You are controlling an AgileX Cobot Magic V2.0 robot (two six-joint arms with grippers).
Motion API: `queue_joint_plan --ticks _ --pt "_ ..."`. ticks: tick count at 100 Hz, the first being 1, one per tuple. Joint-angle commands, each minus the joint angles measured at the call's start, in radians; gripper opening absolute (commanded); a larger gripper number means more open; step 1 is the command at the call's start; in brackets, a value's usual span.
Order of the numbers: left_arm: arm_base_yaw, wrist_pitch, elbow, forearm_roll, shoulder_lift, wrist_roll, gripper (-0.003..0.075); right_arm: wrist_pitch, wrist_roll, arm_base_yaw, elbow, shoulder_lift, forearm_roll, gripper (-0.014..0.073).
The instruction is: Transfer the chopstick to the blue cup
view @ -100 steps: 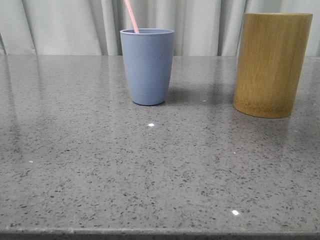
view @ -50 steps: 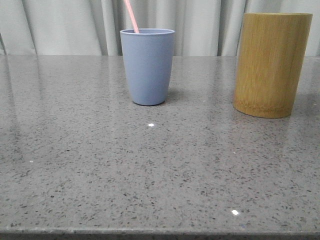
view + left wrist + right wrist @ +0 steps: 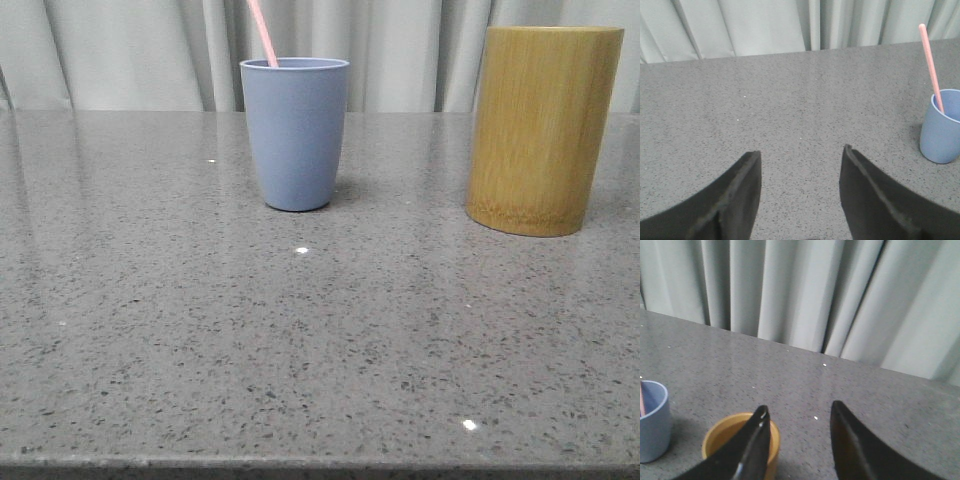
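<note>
The blue cup [image 3: 295,133] stands upright on the grey table, left of centre at the back. A pale pink chopstick [image 3: 262,32] leans out of its mouth, only its top end showing. Cup [image 3: 941,127] and chopstick [image 3: 930,67] also show in the left wrist view. The left gripper [image 3: 800,155] is open and empty over bare table, well away from the cup. The right gripper [image 3: 797,412] is open and empty, high above the table beside the bamboo cylinder [image 3: 730,437]. The cup's rim [image 3: 652,417] shows at the edge of the right wrist view. Neither gripper shows in the front view.
A tall, wide yellow-brown bamboo cylinder [image 3: 543,128] stands at the back right, its inside empty as far as the right wrist view shows. Grey-white curtains [image 3: 150,50] hang behind the speckled stone table [image 3: 300,340].
</note>
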Motion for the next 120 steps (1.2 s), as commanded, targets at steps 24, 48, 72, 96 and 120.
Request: queue_joint_plan --ticks 24,48,72,96,120 --pt "-0.005 -0.061 0.081 0.030 -0.145 -0.017 0.0213 0.030 -0.004 -0.066 0.094 -0.204 -0.035 0.0176" --pt "-0.005 -0.041 0.144 0.008 -0.264 -0.017 -0.0018 0.093 0.005 -0.066 0.179 -0.354 -0.035 -0.0075" --pt "-0.005 -0.036 0.208 0.006 -0.355 -0.017 -0.0019 0.136 0.021 -0.066 0.249 -0.485 -0.035 -0.0061" --pt "-0.005 -0.036 0.214 -0.001 -0.362 -0.017 -0.0019 0.138 0.021 -0.066 0.257 -0.512 -0.034 -0.0061" --pt "-0.005 -0.036 0.214 -0.001 -0.362 -0.017 -0.0019 0.142 0.021 -0.066 0.257 -0.512 -0.034 -0.0061"
